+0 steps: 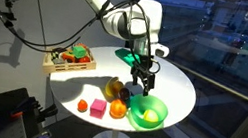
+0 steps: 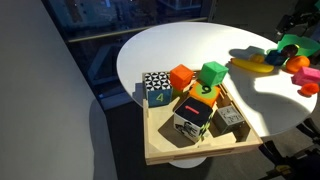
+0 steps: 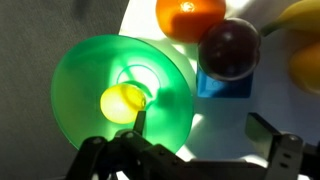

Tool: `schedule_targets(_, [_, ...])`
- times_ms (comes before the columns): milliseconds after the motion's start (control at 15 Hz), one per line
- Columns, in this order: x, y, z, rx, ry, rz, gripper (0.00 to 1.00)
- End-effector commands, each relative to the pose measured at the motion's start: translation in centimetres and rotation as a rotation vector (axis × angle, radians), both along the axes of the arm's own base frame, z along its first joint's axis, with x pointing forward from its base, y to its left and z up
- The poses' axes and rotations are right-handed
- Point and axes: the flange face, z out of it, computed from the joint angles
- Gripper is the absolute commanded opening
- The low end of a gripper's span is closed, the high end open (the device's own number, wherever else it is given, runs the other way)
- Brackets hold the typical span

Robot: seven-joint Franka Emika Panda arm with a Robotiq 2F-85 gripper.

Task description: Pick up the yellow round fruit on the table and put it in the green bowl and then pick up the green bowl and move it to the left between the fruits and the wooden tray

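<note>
As the wrist view shows it, yellow round fruit (image 3: 122, 101): lying inside the green bowl (image 3: 85, 70), near its middle.
Tool (image 3: 198, 122): released, jaws wide apart and empty, above the bowl (its body is cut off by the bottom edge).
Orange (image 3: 190, 14): cropped by the top edge.
Wooden tray (image 1: 61, 69): well apart from the bowl on the tabletop (image 1: 177, 88).
Exterior views: the fruit in the bowl is visible in the first, not in the second.

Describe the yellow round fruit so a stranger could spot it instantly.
On the round white table, find the green bowl beside the other fruits. The yellow round fruit lies inside it, the only fruit in a bowl.
</note>
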Motion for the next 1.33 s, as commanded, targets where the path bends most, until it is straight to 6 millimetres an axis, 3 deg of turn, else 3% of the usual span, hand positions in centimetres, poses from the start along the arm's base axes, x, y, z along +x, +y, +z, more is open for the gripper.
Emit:
schedule_targets(0, [0.4,0.1,-0.6,-0.018,-0.014,0.032,1.0])
schedule_targets(667, [1.1,0.7,-3.0,-0.008,-0.044,0.073,1.0])
schedule_targets(733, [1.1,0.7,-3.2,-0.008,-0.041,0.073,0.75])
schedule_targets(800, [1.0,0.7,-3.4,-0.008,-0.038,0.074,0.74])
schedule_targets(1267, [0.9,0.8,-2.9,-0.015,-0.025,0.075,0.18])
